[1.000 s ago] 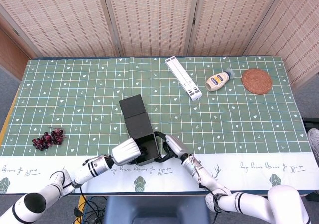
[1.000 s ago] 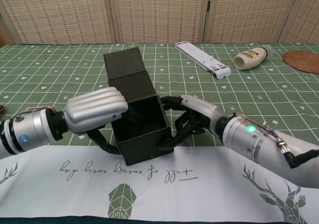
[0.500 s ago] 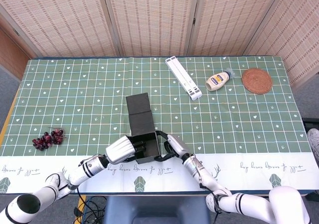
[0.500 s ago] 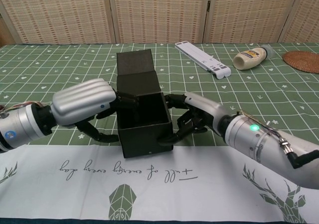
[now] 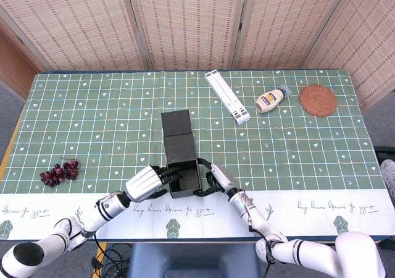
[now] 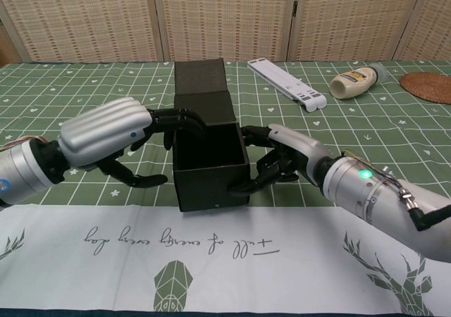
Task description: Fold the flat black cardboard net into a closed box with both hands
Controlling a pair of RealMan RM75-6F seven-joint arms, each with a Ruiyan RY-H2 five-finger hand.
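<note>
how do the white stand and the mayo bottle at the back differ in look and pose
The white stand is long, flat and slatted; the mayo bottle is short and rounded. The stand is plain white; the bottle is cream with a yellow label. Both lie on the green cloth, apart from each other.

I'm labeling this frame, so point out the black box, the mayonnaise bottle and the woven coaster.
black box [image 6: 211, 183]: chest view, its front wall.
mayonnaise bottle [image 5: 269, 100]: head view, its label.
woven coaster [image 5: 318, 100]: head view, its middle.

Screened lab: woven screens [image 5: 185, 21], tablecloth [image 5: 92, 117]
</note>
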